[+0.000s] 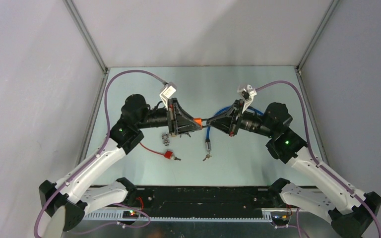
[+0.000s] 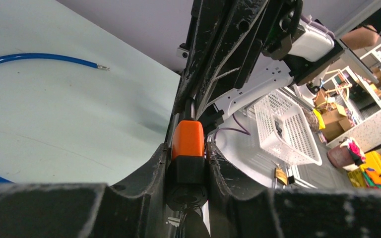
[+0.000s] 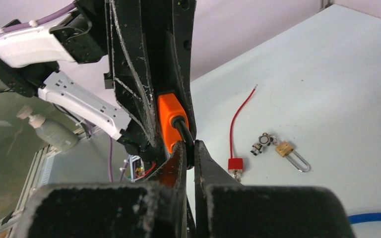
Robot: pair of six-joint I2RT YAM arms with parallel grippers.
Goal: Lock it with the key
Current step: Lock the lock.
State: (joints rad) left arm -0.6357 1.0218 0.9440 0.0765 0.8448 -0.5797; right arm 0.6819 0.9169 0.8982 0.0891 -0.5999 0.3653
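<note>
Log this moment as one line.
left hand: shut on orange-and-black plastic lock | right hand: shut on black piece protruding from it | small brass padlock: lying untouched

1 overhead view looks down; 2 close wrist views share the orange lock.

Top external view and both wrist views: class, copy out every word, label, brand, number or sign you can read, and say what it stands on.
No text can be read in any view.
Orange lock and black cable: no markings show.
Brass padlock: any stamp is too small to read.
Cardboard boxes in the background: labels too blurred.
</note>
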